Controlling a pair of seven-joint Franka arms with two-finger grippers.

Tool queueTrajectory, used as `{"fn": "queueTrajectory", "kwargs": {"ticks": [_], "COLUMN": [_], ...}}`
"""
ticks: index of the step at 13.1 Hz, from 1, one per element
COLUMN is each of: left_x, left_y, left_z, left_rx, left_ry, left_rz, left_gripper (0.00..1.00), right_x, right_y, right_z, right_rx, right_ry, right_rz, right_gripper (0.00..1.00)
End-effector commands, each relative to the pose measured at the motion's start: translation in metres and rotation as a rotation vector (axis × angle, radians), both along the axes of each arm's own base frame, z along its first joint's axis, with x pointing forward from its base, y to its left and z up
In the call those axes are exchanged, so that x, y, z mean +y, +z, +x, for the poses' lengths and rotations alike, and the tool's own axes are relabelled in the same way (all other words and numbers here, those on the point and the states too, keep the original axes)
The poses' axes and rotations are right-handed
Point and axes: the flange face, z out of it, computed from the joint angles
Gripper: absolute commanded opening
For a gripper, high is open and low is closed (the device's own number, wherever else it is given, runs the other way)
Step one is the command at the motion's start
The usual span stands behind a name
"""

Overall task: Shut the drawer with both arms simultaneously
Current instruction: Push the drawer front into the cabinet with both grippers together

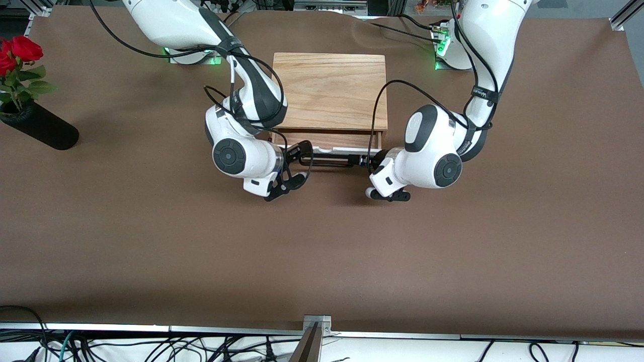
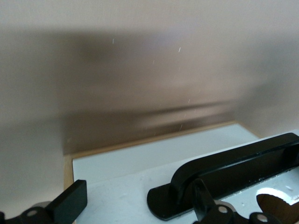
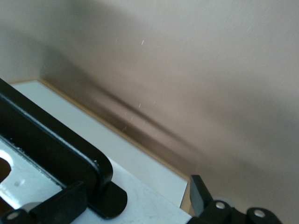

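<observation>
The drawer [image 1: 327, 139] stands a little way out of the light-oak box [image 1: 329, 90], its white front panel facing the front camera, with the black bar handle [image 1: 329, 162] across it. My right gripper [image 1: 301, 164] is open at the handle's end toward the right arm. My left gripper [image 1: 366, 161] is open at the other end, partly hidden by its wrist. In the left wrist view the open gripper [image 2: 140, 205] is close against the white panel [image 2: 140, 163], with the handle's foot [image 2: 177, 198] between its fingers. In the right wrist view the open gripper [image 3: 133, 200] straddles the panel [image 3: 149, 196] and the handle's foot [image 3: 110, 200].
A black vase [image 1: 43, 128] with red roses [image 1: 17, 53] stands near the right arm's end of the table. The brown table top [image 1: 322, 251] stretches toward the front camera to its metal edge [image 1: 317, 327].
</observation>
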Motion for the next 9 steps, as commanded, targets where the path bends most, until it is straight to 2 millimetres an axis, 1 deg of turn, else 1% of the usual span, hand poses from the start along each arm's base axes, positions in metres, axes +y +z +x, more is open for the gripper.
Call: {"fn": "queueTrajectory", "kwargs": {"ticks": [1, 3, 4, 7, 9], "left_x": [0.01, 0.01, 0.01, 0.013, 0.008], "left_y": [0.013, 0.014, 0.016, 0.01, 0.01], "left_z": [-0.025, -0.027, -0.03, -0.037, -0.043], "left_rx": [0.059, 0.068, 0.075, 0.094, 0.101], "left_ry": [-0.013, -0.019, -0.024, -0.025, -0.036], "left_rz": [0.004, 0.004, 0.005, 0.013, 0.009], "left_gripper": [1.0, 1.0, 1.0, 1.0, 1.0], "right_x": [0.003, 0.007, 0.005, 0.0, 0.0], "right_y": [-0.003, -0.005, -0.006, -0.008, -0.01], "right_z": [-0.017, -0.024, -0.029, -0.038, -0.04], "right_rx": [0.076, 0.109, 0.137, 0.212, 0.221], "right_ry": [0.036, 0.055, 0.066, 0.096, 0.101], "right_rz": [-0.008, -0.014, -0.025, -0.054, -0.059], "right_gripper": [1.0, 1.0, 1.0, 1.0, 1.0]}}
